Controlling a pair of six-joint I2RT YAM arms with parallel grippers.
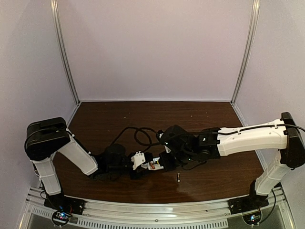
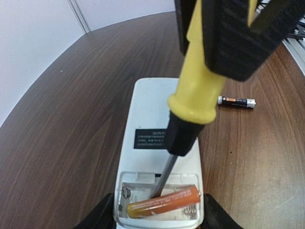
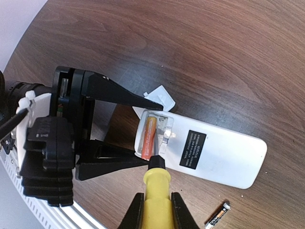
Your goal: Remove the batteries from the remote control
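Observation:
The white remote control (image 2: 152,109) lies back-up on the table with its battery bay uncovered. One orange-red battery (image 2: 164,201) sits slanted in the bay. The dark battery (image 2: 237,101) lies loose on the wood to the remote's right. My left gripper (image 2: 159,217) is shut on the remote's bay end, one finger on each side. My right gripper (image 3: 157,200) is shut on the yellow-handled screwdriver (image 3: 156,188). The screwdriver's shaft reaches into the bay beside the orange battery (image 3: 148,138).
A small white cover piece (image 3: 159,98) lies on the table just beyond the remote's bay end, behind the left finger (image 3: 114,93). Black cables (image 1: 138,136) loop behind the grippers. The dark battery (image 1: 178,178) lies near the front edge.

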